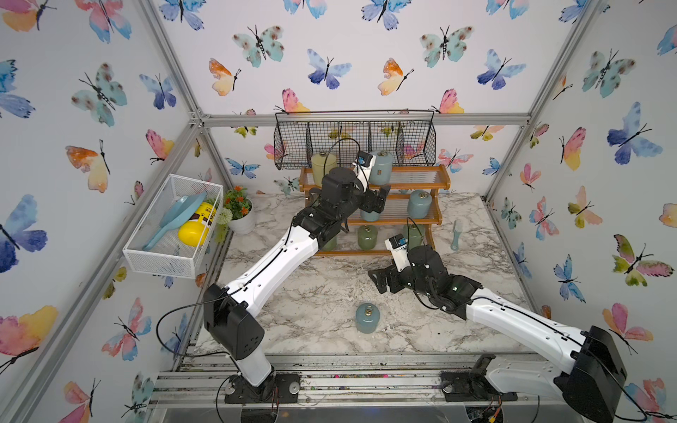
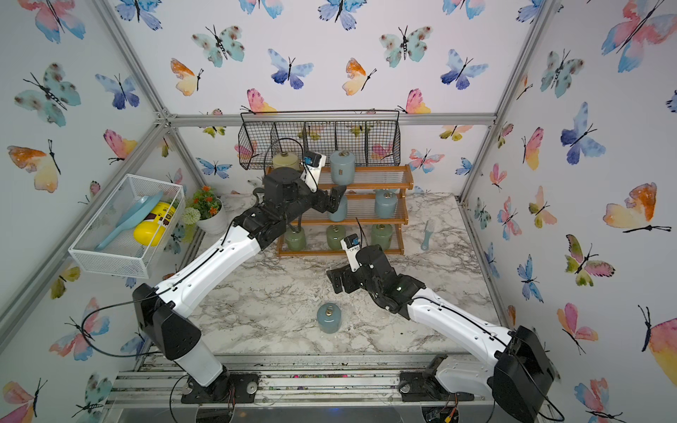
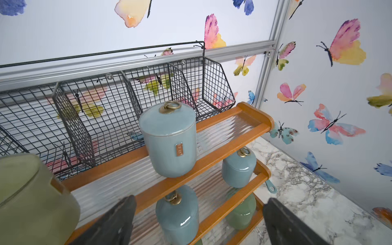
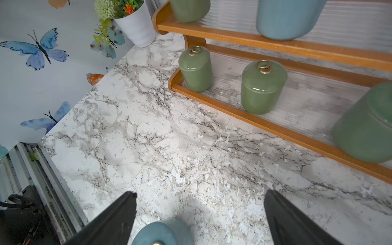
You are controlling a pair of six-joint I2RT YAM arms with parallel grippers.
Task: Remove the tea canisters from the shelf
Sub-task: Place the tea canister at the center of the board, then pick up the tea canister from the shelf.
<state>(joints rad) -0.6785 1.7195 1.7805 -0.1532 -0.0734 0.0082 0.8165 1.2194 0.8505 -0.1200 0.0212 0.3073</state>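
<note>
The wooden shelf (image 1: pixel 414 169) stands at the back of the marble table. Its top tier carries a pale yellow canister (image 1: pixel 324 166) and a blue one (image 3: pixel 169 140). Two blue canisters sit on the middle tier, one (image 1: pixel 419 203) to the right and one (image 3: pixel 178 214) in the middle, beyond my open left gripper (image 1: pixel 381 199), untouched. Three green canisters (image 4: pixel 262 87) line the bottom tier. Another blue canister (image 1: pixel 367 317) stands alone on the table. My right gripper (image 1: pixel 379 280) hovers open and empty above the table in front of the shelf, just past that canister (image 4: pixel 163 232).
A black wire basket (image 1: pixel 355 139) hangs on the back wall right above the shelf. A white mesh basket (image 1: pixel 172 223) on the left wall holds a yellow bottle (image 1: pixel 196 227). A flower pot (image 1: pixel 241 212) stands left of the shelf, a small blue brush (image 1: pixel 456 234) right of it.
</note>
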